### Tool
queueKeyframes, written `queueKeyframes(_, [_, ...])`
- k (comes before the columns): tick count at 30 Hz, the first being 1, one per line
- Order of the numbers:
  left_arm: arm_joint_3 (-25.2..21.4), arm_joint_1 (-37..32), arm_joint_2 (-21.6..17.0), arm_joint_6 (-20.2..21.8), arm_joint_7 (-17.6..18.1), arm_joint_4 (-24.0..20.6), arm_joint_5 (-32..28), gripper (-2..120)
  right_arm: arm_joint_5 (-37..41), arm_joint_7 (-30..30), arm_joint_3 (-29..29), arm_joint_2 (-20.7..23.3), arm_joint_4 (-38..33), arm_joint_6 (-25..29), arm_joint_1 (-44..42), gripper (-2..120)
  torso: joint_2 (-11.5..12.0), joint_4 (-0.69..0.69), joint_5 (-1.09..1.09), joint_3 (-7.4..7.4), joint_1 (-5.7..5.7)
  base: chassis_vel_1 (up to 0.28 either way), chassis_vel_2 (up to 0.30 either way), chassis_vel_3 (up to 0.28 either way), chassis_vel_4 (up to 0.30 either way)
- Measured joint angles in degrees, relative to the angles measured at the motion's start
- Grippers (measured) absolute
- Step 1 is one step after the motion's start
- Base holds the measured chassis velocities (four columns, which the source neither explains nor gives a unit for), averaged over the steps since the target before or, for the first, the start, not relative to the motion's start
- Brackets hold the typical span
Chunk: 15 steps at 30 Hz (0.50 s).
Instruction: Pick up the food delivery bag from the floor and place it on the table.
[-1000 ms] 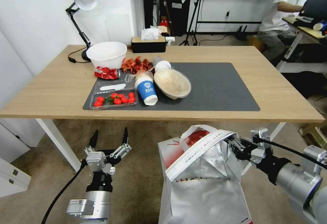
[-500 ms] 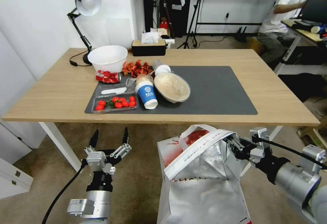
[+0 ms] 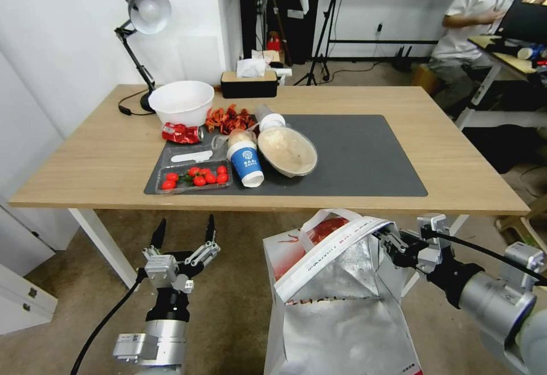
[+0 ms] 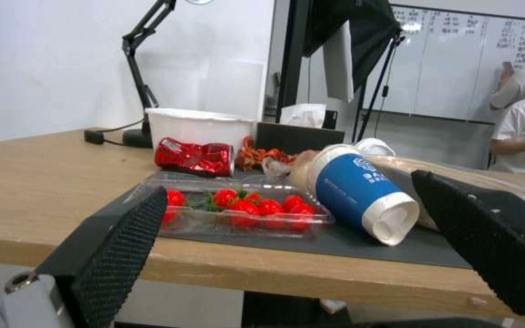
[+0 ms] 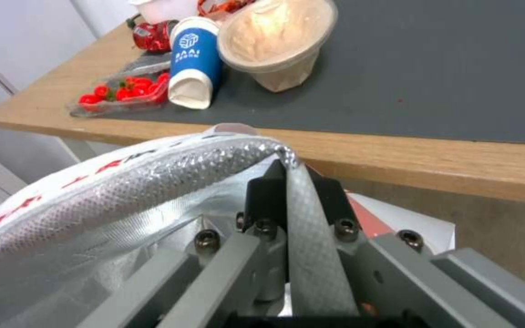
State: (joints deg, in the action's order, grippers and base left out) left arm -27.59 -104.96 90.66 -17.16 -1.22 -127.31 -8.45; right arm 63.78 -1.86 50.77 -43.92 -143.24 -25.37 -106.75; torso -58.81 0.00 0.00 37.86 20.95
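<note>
Pinching the foil-lined rim of the food delivery bag (image 3: 342,301), the right gripper (image 3: 389,240) holds it hanging just below and in front of the table's (image 3: 456,164) near edge, off the floor (image 3: 228,306) as far as I can judge. The left gripper (image 3: 183,231) waits spread and empty below the near edge, left of the bag. To do the lift well, the bag's bottom should clear the edge before moving over the bare right part of the mat (image 3: 364,153), away from the cup (image 3: 246,162) and bowl (image 3: 287,150).
</note>
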Motion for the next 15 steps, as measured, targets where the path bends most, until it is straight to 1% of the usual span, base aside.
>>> queueKeyframes(8, [-0.1,0.0,0.1,-0.1,0.0,0.0,0.4,100,0.9,-1.0,-0.7,0.2,0.0,-0.3,0.3,0,0.2,0.0,0.0,-0.09,-0.06,0.0,0.0,0.0,0.0])
queueKeyframes(15, [-0.2,0.0,0.6,-0.3,0.0,0.3,0.8,100,4.6,-3.4,0.3,1.1,0.0,-1.2,0.7,0,0.3,0.0,0.0,-0.19,-0.14,0.0,0.0,0.0,0.0])
